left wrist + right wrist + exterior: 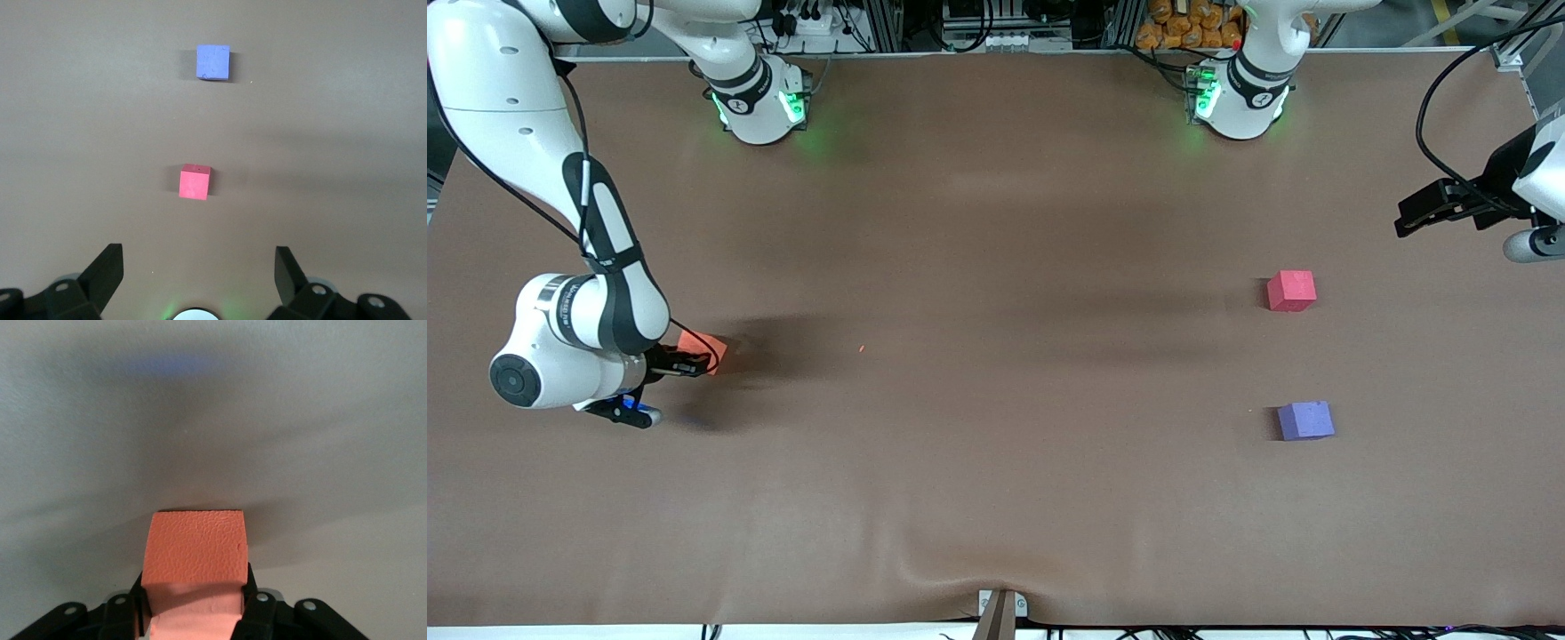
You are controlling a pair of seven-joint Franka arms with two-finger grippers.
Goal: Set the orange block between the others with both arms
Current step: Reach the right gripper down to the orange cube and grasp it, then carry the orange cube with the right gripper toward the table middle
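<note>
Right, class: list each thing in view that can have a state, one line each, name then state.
orange block: on the table, gripped.
right gripper: shut on the orange block.
left gripper: open, empty, waiting above the table.
pinkish-red cube: resting free on the table.
purple-blue cube: resting free, nearer the front camera.

White arms (pixel 596 267), black joint bands
</note>
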